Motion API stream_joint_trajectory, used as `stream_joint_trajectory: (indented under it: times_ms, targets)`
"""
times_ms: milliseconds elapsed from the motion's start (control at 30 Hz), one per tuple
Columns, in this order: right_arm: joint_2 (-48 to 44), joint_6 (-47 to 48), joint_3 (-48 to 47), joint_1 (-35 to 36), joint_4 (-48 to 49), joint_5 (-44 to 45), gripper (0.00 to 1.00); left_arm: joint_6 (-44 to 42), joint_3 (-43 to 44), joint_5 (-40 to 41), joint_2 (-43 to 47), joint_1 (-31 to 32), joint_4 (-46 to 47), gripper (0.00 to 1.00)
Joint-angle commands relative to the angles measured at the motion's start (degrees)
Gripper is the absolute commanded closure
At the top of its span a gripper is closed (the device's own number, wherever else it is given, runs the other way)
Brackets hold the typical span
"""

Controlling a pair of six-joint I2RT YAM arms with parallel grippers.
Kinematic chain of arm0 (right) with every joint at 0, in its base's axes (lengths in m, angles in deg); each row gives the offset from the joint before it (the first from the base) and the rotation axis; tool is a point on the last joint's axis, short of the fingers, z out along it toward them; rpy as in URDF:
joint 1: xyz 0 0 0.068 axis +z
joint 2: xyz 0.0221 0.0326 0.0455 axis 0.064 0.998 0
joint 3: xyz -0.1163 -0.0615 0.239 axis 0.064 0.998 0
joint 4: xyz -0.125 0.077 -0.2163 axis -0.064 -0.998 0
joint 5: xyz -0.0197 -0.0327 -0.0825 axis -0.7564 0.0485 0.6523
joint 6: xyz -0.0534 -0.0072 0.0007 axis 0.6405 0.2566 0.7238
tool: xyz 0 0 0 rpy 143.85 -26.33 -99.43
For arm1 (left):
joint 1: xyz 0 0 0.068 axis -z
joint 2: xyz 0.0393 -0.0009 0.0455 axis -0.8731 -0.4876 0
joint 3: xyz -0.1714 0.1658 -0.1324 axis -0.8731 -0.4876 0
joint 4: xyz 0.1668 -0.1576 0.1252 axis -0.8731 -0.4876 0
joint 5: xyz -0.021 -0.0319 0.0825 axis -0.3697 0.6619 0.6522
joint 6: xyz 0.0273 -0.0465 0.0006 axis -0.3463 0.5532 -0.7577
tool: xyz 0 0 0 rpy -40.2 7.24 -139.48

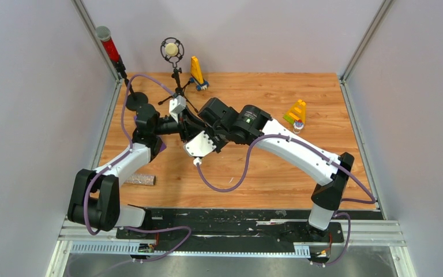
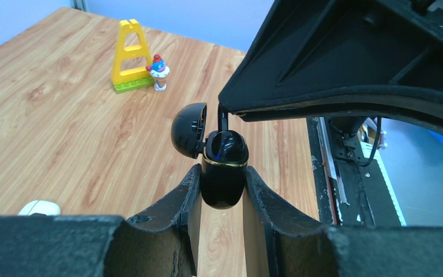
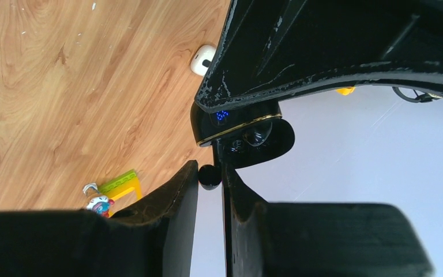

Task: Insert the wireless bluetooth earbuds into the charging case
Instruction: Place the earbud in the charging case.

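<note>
Because both things are held in the air over roughly the middle of the table (image 2: pixel 63 115), any slip here could mean a drop onto the wood. The left gripper (image 2: pixel 222 173) is pinching the black case (image 2: pixel 224 164) by its sides, mouth up, with the lid (image 2: pixel 188 130) swung open to the left. The right gripper (image 3: pixel 209 172) comes in from above, its fingers pressed on a black earbud (image 3: pixel 209 177) and gripping only a small part of it, right at the case's gold rim.

The main risk, as I judge it, is poor alignment. If the earbud meets the rim or the wrong socket, the push could twist it in that thin pinch or tilt the case between the left fingers. Letting go before it seats could send it down to the table. The right finger also passes very close to the lid, so a sideways drift could knock the lid shut. From these views I cannot tell whether the earbud is lined up with its socket.

A white case (image 3: pixel 203 59) lies on the table beyond; no other earbuds can be made out.
</note>
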Motion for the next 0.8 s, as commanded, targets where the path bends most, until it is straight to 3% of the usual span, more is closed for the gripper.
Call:
stream_joint_trajectory:
  times_ms: [0, 767]
  targets:
    - [-0.7, 0.5, -2.0, 2.0, 2.4, -2.0, 0.79, 0.4, 1.1, 0.5, -0.3, 0.3, 3.2, 1.0]
    - [-0.5, -2.2, -5.5, 0.8, 2.9, -2.5, 0.78, 0.7, 1.4, 0.8, 0.2, 0.3, 3.1, 1.0]
